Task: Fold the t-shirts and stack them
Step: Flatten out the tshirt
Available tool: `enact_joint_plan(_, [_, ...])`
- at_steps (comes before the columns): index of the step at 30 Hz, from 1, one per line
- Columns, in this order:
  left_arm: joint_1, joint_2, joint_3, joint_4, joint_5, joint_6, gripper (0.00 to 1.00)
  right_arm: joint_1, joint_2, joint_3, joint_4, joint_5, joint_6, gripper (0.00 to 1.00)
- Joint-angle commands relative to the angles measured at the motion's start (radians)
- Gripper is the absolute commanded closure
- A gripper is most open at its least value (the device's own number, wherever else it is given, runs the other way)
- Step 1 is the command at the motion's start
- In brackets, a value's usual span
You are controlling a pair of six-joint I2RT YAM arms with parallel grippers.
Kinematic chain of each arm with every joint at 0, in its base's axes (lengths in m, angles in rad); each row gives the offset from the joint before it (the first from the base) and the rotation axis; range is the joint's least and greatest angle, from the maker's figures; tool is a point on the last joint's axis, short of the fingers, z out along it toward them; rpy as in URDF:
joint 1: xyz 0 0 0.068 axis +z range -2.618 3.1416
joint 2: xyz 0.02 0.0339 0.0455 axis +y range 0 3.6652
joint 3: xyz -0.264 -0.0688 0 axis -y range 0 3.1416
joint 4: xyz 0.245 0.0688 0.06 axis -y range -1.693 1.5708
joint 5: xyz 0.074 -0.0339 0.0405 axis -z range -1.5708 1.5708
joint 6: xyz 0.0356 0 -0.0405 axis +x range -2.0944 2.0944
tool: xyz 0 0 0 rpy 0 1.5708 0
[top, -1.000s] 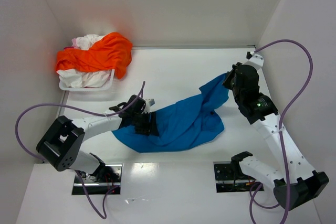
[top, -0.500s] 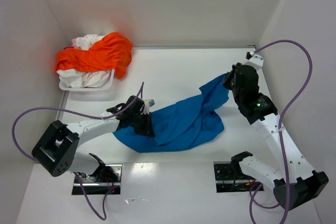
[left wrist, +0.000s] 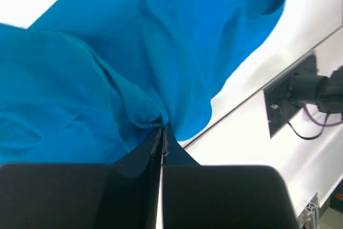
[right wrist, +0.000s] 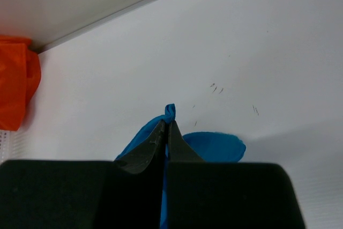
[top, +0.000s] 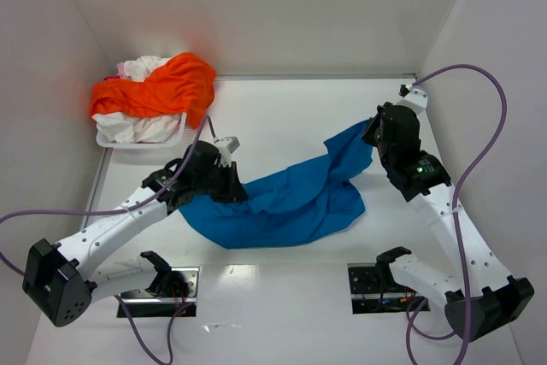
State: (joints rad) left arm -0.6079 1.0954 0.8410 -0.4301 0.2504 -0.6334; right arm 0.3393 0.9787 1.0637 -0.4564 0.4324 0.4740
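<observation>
Where the table (top: 282, 117) starts beside the arm bases, a purple cable (top: 51, 214) trails out past the left arm, and a second cable (top: 466, 66) arcs high over the right arm. Just beyond, the blue t-shirt (top: 291, 203) lies rumpled across the middle of the table, drawn out between the two arms. The left gripper (top: 231, 187) is pinched tight on a fold in the shirt's left part, with cloth bunched at its tips. Farther back, the right gripper (top: 373, 136) is clamped on the shirt's raised far-right corner. In the far left corner, a white basket (top: 115, 141) holds white shirts (top: 141, 128). An orange t-shirt (top: 167, 83) is draped over them, well apart from the blue one.
</observation>
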Motion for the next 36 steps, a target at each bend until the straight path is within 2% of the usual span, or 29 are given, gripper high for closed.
enact_joint_plan(1, [-0.004, -0.014, -0.043, -0.026, -0.034, -0.021, 0.97, -0.006, 0.0, 0.019, 0.062, 0.02, 0.005, 1.0])
enact_joint_plan(3, [-0.004, -0.014, -0.065, -0.007, -0.034, -0.022, 0.93, -0.006, 0.0, 0.019, 0.071, 0.02, 0.005, 1.0])
enact_joint_plan(8, [-0.004, 0.066, -0.103, 0.019, 0.069, -0.002, 0.53, -0.006, 0.009, 0.01, 0.071, 0.011, 0.014, 1.0])
enact_joint_plan(12, [-0.013, 0.066, -0.126, 0.028, 0.063, -0.021, 0.4, -0.006, 0.009, 0.001, 0.071, 0.011, 0.014, 1.0])
enact_joint_plan(13, [-0.013, 0.066, -0.126, 0.028, 0.05, -0.022, 0.33, -0.006, 0.009, 0.001, 0.071, 0.011, 0.014, 1.0])
enact_joint_plan(17, [-0.013, 0.034, -0.151, 0.028, 0.009, -0.068, 0.29, -0.006, 0.009, 0.001, 0.081, 0.011, 0.014, 1.0])
enact_joint_plan(22, [-0.013, 0.034, -0.238, 0.118, 0.108, -0.057, 0.29, -0.006, 0.009, -0.008, 0.081, 0.011, 0.014, 1.0])
enact_joint_plan(31, [-0.041, 0.256, -0.194, 0.2, 0.082, -0.037, 0.29, -0.006, 0.018, -0.018, 0.081, 0.011, 0.014, 1.0])
enact_joint_plan(36, [-0.052, 0.311, -0.172, 0.241, 0.061, -0.037, 0.36, -0.006, 0.018, -0.018, 0.081, 0.011, 0.014, 1.0])
